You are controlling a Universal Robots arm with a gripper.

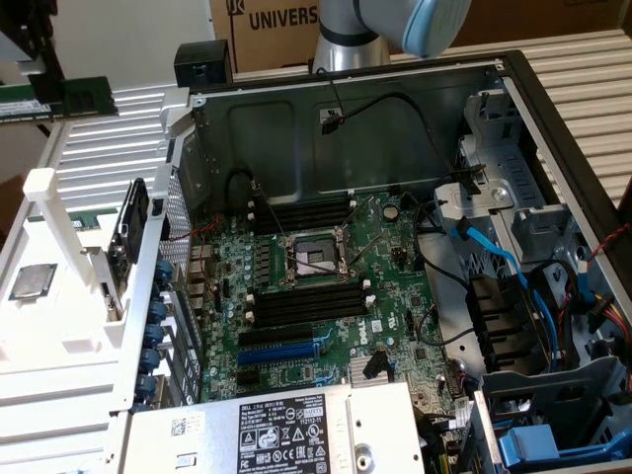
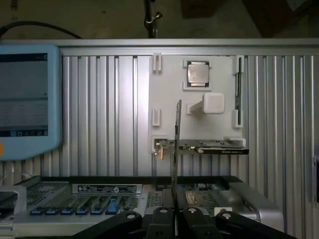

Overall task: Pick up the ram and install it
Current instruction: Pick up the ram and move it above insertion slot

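1. Carrying the stick, by the look of it: gripper (image 2: pixel 174 221) clamping shut on the ram (image 2: pixel 175 144), holding it upright and edge-on near the open computer case (image 1: pixel 296 128), not yet seated.
2. Probably calling for lining up over one of the black memory slots (image 1: pixel 301 212), then pressing straight down.
3. Lying inside the case: the motherboard (image 1: pixel 395 267), slots looking empty.
4. Sitting in the white tray (image 2: pixel 167 84): a processor chip (image 2: pixel 198 73) in its pocket, a card (image 2: pixel 214 145) along one edge.
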